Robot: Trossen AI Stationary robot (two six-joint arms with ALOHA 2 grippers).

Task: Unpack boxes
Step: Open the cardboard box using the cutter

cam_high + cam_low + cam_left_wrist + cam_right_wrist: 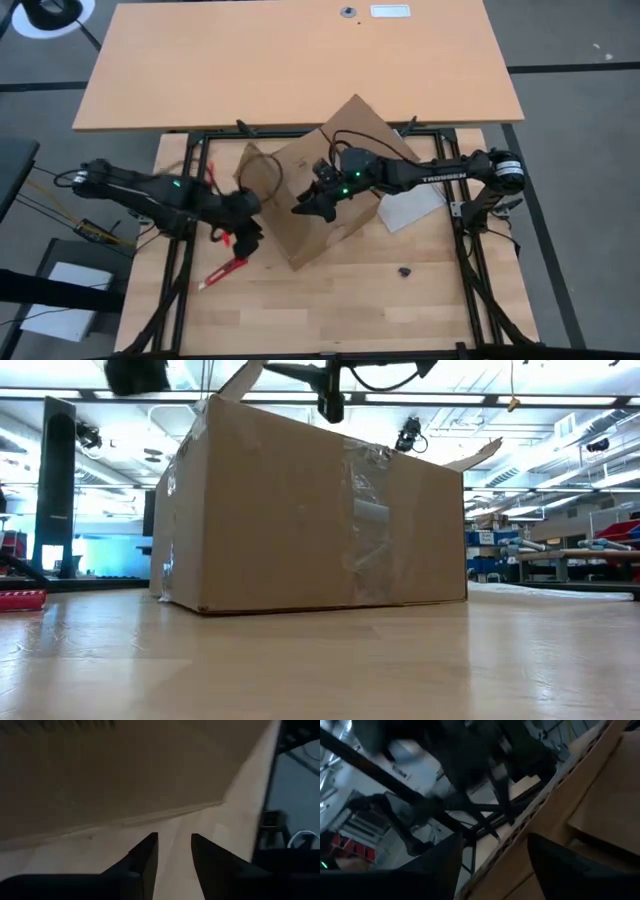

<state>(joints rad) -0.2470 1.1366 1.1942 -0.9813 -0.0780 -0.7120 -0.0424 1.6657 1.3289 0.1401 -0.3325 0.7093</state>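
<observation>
Nearest, on the left of the table (380,300), lay a small red tool (226,271), and a little dark bit (405,271) sat on the right. Just past the tool, the left gripper (247,232) hung high beside the box's (325,205) left side. Its fingers (145,857) were a little apart and held nothing. The box stood in the middle of the table, turned at an angle, with its flaps up and clear tape (368,525) down one side. It looked stiff but light, so a push would likely slide it on the smooth wood. The sides were too wide for a gripper to hold. The thin flap edges and the top rim looked like the best places to grab. The tape would be slippery. The right gripper (305,207) was over the open top, close to a flap edge. Its fingers (442,865) were apart with nothing between them. A clear bag (412,207) lay right of the box. Farther back stood a second table (300,60).
</observation>
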